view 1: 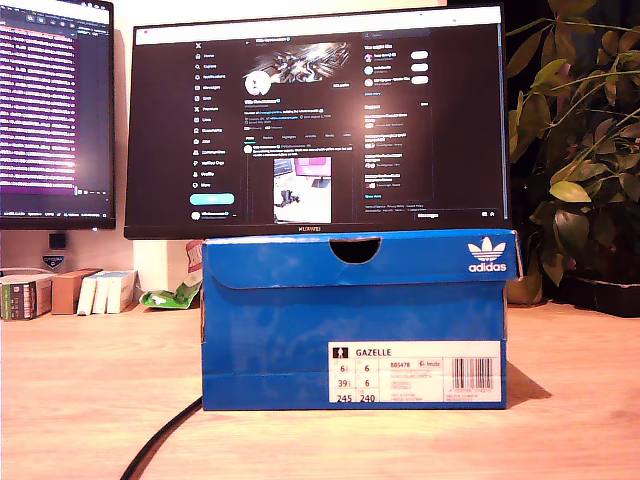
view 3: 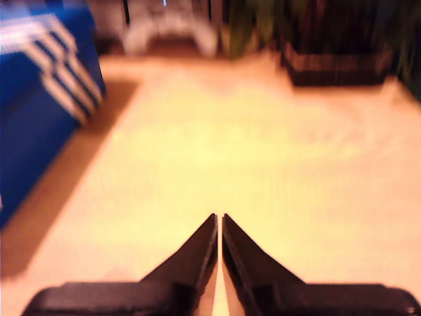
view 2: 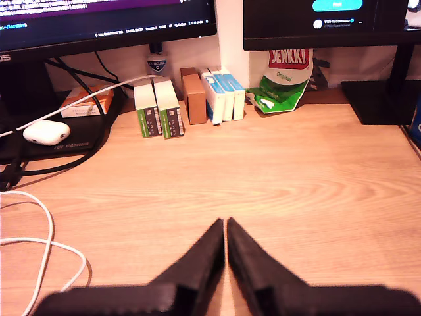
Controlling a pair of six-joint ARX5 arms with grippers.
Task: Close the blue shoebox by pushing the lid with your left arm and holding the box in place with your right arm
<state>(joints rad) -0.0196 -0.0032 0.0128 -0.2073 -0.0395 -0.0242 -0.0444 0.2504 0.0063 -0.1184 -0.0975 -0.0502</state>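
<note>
A blue Adidas shoebox (view 1: pixel 355 320) stands on the wooden desk in the middle of the exterior view, its lid (view 1: pixel 360 258) lying down over the top. No arm shows in the exterior view. My first gripper (view 2: pixel 225 222) is shut with nothing in it, low over bare desk, with only a sliver of the box (view 2: pixel 417 125) visible. My second gripper (view 3: pixel 219 217) is also shut and holds nothing; the striped side of the box (view 3: pixel 39 105) lies off to one side of it, apart, in a blurred picture.
Two monitors (view 1: pixel 320 120) stand behind the box. Small packets (view 2: pixel 191 99), a green bag (view 2: pixel 279 85), a white earbud case (view 2: pixel 46 131) and cables (view 2: pixel 39 243) lie near the first gripper. A potted plant (view 1: pixel 580 150) stands at the exterior view's right. A black cable (view 1: pixel 160 440) crosses the desk front.
</note>
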